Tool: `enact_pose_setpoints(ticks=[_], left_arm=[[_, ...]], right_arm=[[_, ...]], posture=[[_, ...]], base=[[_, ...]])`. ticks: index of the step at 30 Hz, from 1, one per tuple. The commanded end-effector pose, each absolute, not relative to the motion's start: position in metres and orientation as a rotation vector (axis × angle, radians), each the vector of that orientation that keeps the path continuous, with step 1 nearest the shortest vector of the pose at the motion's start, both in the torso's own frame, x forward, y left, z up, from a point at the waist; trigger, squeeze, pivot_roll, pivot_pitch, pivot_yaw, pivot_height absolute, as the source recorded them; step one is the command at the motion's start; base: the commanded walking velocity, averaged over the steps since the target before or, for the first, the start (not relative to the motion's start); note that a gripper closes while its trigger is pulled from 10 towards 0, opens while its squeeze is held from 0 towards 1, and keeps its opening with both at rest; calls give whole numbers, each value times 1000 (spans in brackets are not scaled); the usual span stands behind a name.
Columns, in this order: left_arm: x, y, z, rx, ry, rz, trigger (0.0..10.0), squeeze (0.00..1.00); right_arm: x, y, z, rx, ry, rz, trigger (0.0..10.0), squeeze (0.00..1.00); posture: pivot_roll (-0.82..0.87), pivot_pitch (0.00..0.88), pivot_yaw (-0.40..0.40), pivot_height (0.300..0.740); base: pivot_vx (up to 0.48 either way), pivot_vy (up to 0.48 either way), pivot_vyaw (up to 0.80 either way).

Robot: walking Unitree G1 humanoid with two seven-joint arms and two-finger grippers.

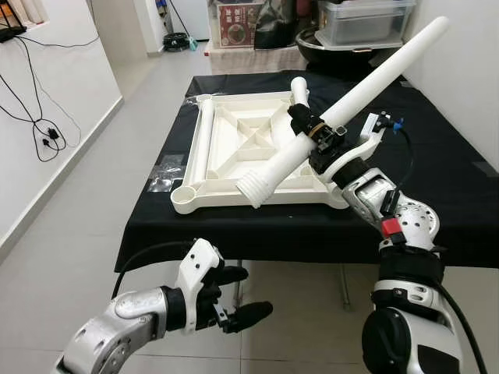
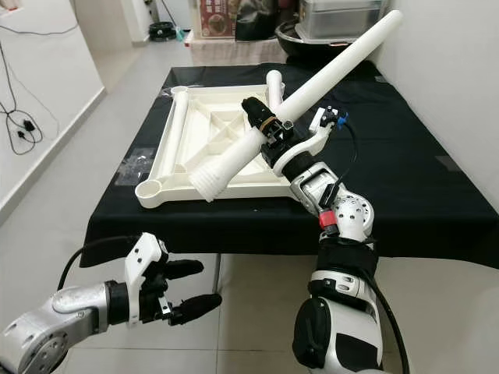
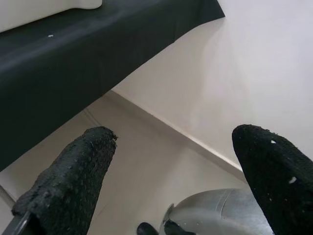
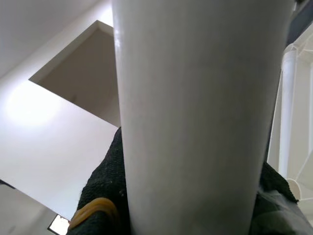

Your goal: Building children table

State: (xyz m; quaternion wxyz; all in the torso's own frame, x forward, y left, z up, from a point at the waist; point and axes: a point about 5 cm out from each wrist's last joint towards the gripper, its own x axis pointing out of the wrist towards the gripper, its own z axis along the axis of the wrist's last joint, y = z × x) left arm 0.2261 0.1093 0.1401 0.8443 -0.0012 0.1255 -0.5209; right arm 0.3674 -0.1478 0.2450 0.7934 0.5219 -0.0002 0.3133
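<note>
- Nearest me, my left claw [image 1: 234, 300] hangs low over the floor tiles [image 1: 93, 257], short of the table edge, fingers apart and holding nothing.
- Up and to its right, my right claw [image 1: 310, 128] is clamped round the middle of a white table leg [image 1: 343, 105], which slants across the tray with its ribbed end down and toward me.
- Under that ribbed end lies the upturned white tabletop [image 1: 234, 148] on the black cloth [image 1: 437, 195]; I judge the near-left corner socket [image 1: 184, 196] is unfilled.
- One leg [image 1: 299, 89] lies along the right rim, just behind the right claw; another leg [image 1: 204, 136] lies along the left rim.
- So no leg in yet that I can see.
- Beyond: storage boxes [image 1: 362, 19] and a white wall with cables [image 1: 43, 128] on the left.
</note>
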Motion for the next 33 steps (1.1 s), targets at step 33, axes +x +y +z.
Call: enact_pose_setpoints(ticks=[33], left_arm=[[312,107,173,525,-70,-650,10000,0]], right_arm=[[330,-72,258,262,-334,722,0,0]], posture=[[26,2,1,740]], base=[[0,0,0]])
